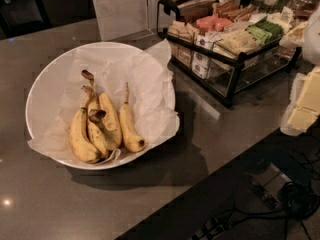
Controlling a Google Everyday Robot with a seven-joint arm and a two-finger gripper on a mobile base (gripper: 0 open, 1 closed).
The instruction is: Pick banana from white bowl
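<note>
The white bowl [42,91] is large, round and shallow, lined with crinkled white paper [145,84], and stands on the dark counter at left of centre. Several yellow, brown-spotted bananas lie in its front half. A bunch [97,129] lies side by side with stems pointing to the back, and a single banana [129,128] lies just to its right. The gripper is partly in view at the right edge, and nothing is touching the bananas or the bowl.
A black wire rack [235,59] with packets and tea bags stands behind and right of the bowl. The gripper's pale yellow fingers hang at the right edge. The counter's front edge runs diagonally at lower right, with cables [295,199] on the floor below.
</note>
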